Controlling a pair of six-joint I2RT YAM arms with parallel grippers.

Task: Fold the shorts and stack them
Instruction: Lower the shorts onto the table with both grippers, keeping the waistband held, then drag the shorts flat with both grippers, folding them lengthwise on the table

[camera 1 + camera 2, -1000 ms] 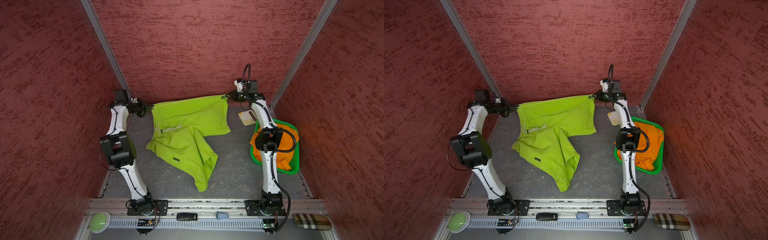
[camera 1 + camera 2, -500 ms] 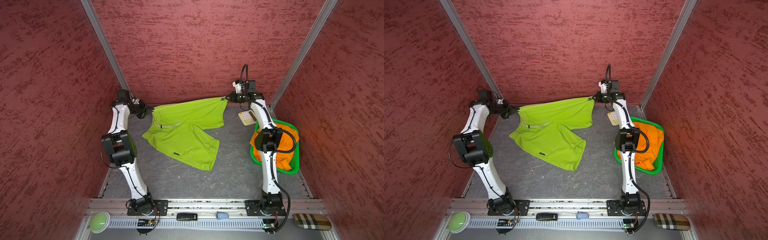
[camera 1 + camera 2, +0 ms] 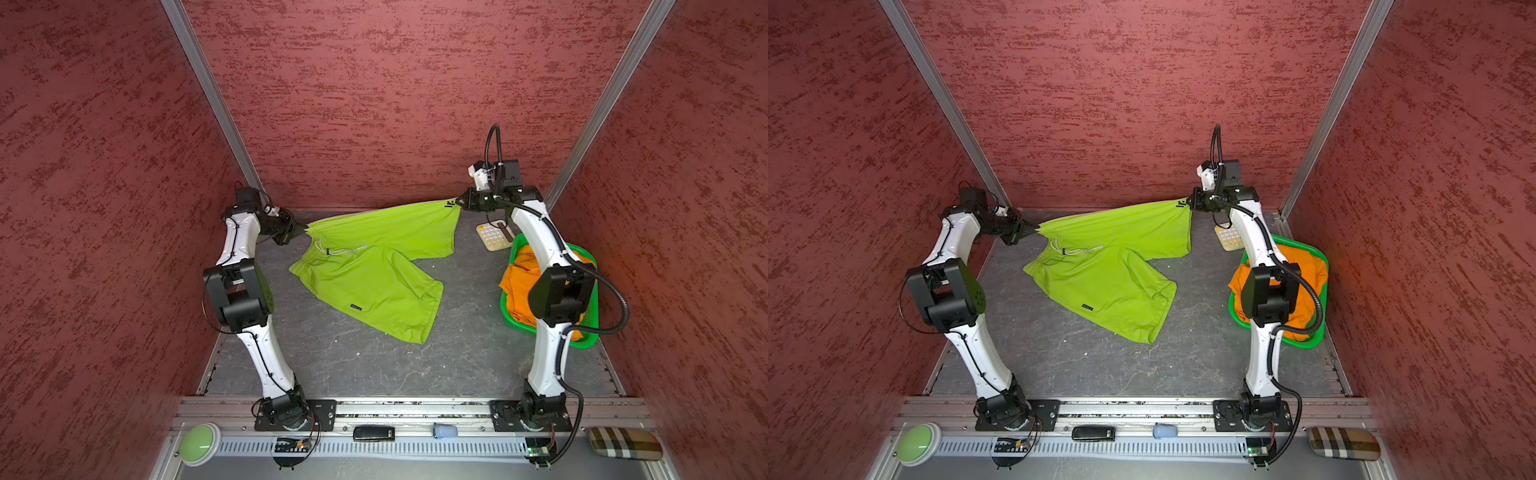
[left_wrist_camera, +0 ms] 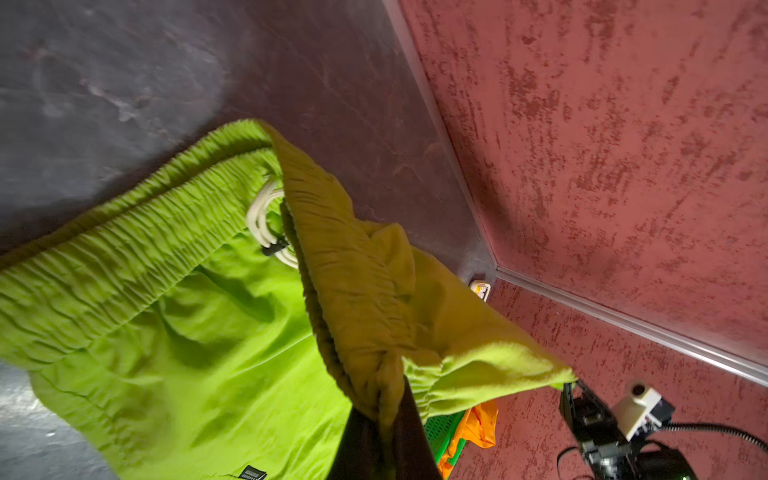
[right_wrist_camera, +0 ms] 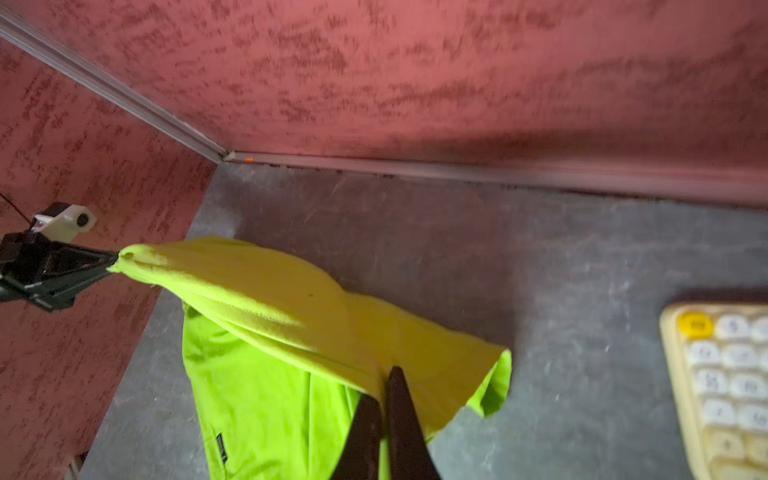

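Both top views: lime green shorts [image 3: 374, 270] stretched taut between left gripper [image 3: 300, 231] and right gripper [image 3: 459, 202], one leg draped on the grey table [image 3: 353, 365]. Orange shorts [image 3: 519, 282] in green basket [image 3: 582, 337], far right.

Left wrist view: fingers [image 4: 411, 436] pinched tight on gathered waistband.

Right wrist view: fingers [image 5: 401, 415] clamped on a fabric edge.

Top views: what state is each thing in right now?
lime green shorts: one edge stretched between both grippers, rest trailing on table
left gripper: shut on their waistband
right gripper: shut on a leg hem
orange shorts: crumpled, unfolded, in green basket
keypad: lying flat by basket
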